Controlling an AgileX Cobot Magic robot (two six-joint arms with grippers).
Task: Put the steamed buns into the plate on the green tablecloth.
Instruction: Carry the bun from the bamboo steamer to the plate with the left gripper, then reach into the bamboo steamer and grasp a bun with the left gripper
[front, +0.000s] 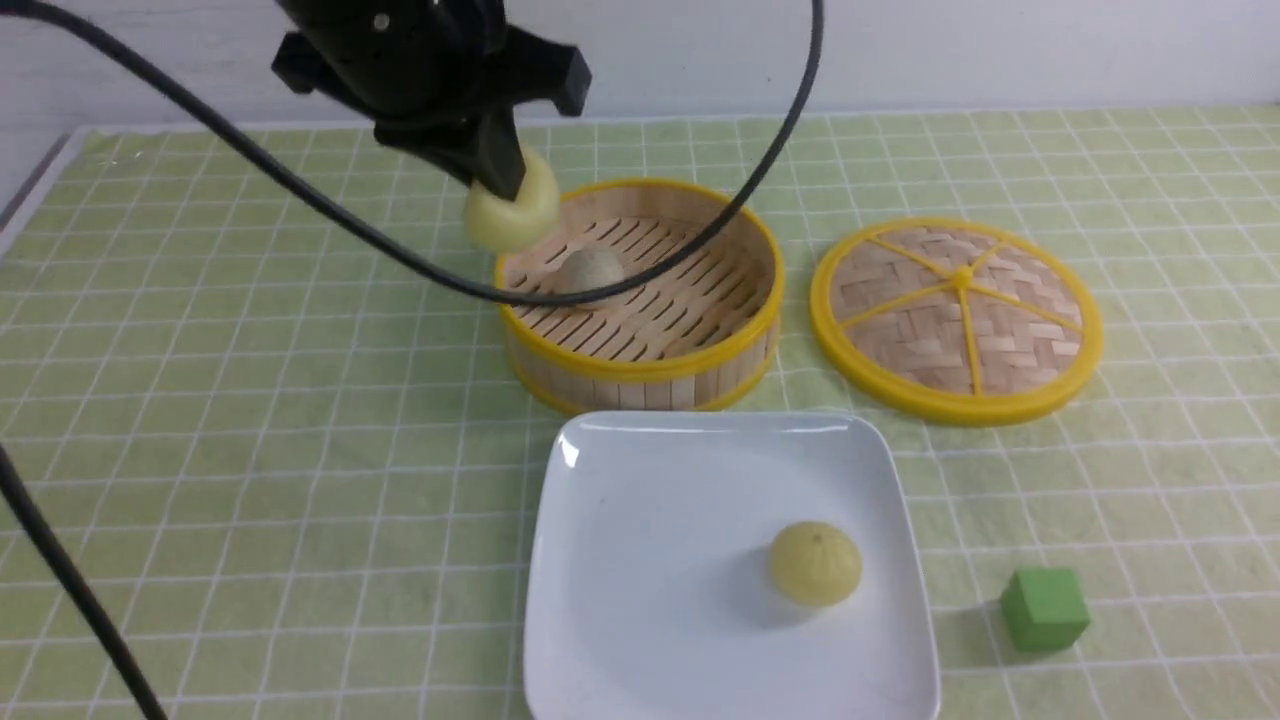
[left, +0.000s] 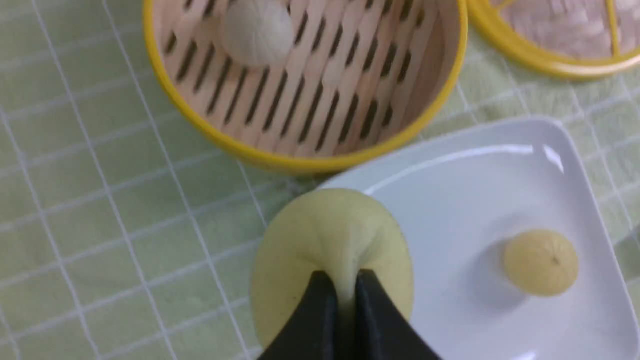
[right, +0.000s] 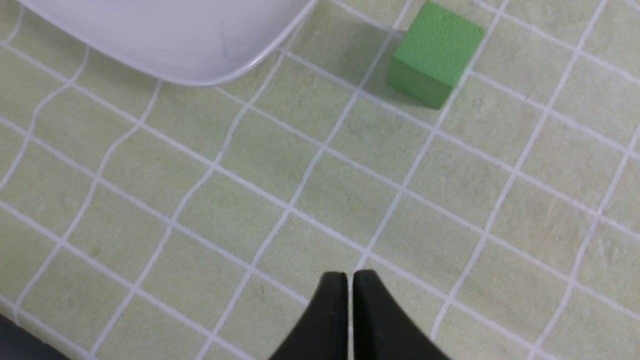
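Note:
My left gripper (front: 500, 185) is shut on a pale yellow steamed bun (front: 520, 215), pinching its top, and holds it in the air beside the steamer basket's left rim; the held bun also shows in the left wrist view (left: 320, 240). A second pale yellow bun (front: 815, 563) lies in the white square plate (front: 640, 600) on the green tablecloth (front: 250, 450). The greyish-white bun (front: 592, 272) sits in the bamboo steamer basket (front: 640, 370). My right gripper (right: 349, 280) is shut and empty over the cloth, out of the front view.
The woven round lid (front: 955, 315) lies right of the basket. A green cube (front: 1045, 608) sits right of the plate's front corner, also in the right wrist view (right: 435, 52). A black cable (front: 760, 170) loops over the basket.

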